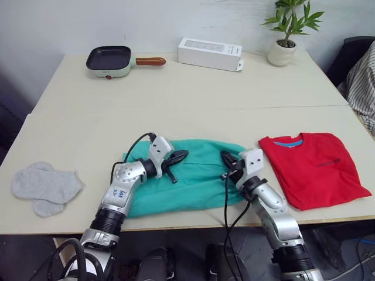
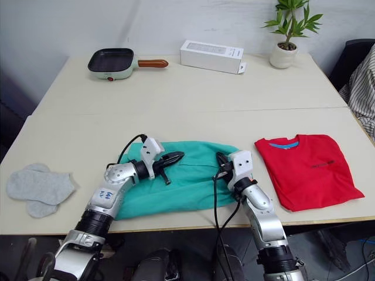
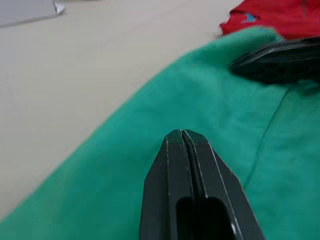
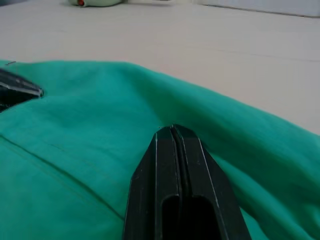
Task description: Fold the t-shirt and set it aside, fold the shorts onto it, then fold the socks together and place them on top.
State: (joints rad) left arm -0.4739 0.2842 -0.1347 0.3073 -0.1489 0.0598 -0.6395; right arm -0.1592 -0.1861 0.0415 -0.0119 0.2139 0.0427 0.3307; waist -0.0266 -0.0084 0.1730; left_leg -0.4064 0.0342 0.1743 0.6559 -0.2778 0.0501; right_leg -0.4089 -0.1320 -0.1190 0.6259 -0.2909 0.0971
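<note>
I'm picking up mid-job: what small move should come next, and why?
Probably open the right gripper and take hold of the shorts to fold them. The left gripper and right gripper are shut, empty, over the shorts; the shirt already lies folded aside.

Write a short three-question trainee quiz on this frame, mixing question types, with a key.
1. True or false: the t-shirt lies folded on the robot's right side of the shorts.
2. Which garment lies under both the left gripper and the right gripper? A) t-shirt B) shorts C) socks
3. Fill in: the socks lie near the table's ___ edge.

Key: 1 true; 2 B; 3 left.
</note>
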